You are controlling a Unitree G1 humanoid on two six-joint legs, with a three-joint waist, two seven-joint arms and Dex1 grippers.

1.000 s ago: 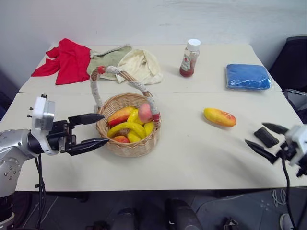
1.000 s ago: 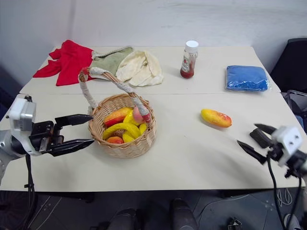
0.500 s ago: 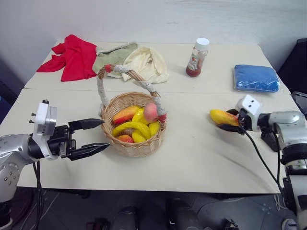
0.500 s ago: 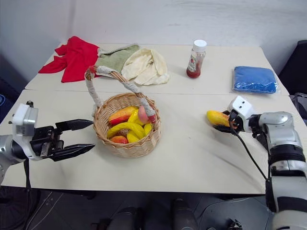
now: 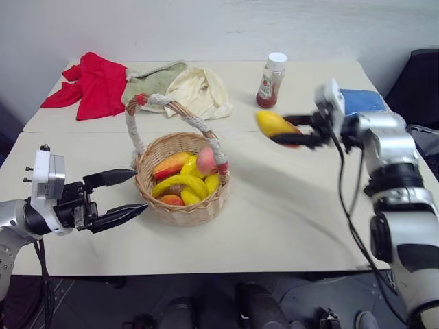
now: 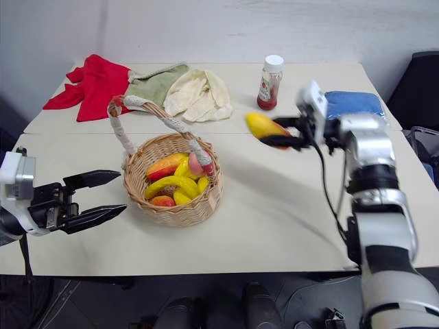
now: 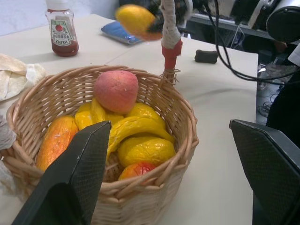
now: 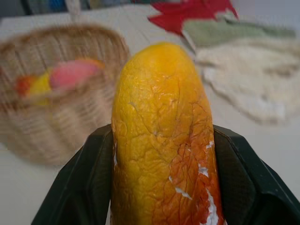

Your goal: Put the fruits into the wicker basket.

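Observation:
The wicker basket (image 5: 184,210) stands on the table left of centre, with a banana (image 5: 182,184), a peach (image 5: 207,161) and several other fruits inside. My right gripper (image 5: 282,130) is shut on a yellow-orange mango (image 5: 273,124), held in the air to the right of the basket's handle and pointing left. In the right wrist view the mango (image 8: 164,136) sits between the two black fingers. My left gripper (image 5: 139,190) hovers open and level just left of the basket with nothing in it. Through its wide-apart fingers the left wrist view shows the basket (image 7: 154,197).
A ketchup bottle (image 5: 271,81) and a blue folded cloth (image 5: 362,101) sit at the back right. Red (image 5: 96,82), green (image 5: 154,77) and cream (image 5: 195,89) cloths lie at the back left. A small black object (image 7: 206,56) lies on the table's right side.
My right gripper reached the mango on the table, closed on it, and carried it up and left toward the basket. The left gripper stayed open beside the basket.

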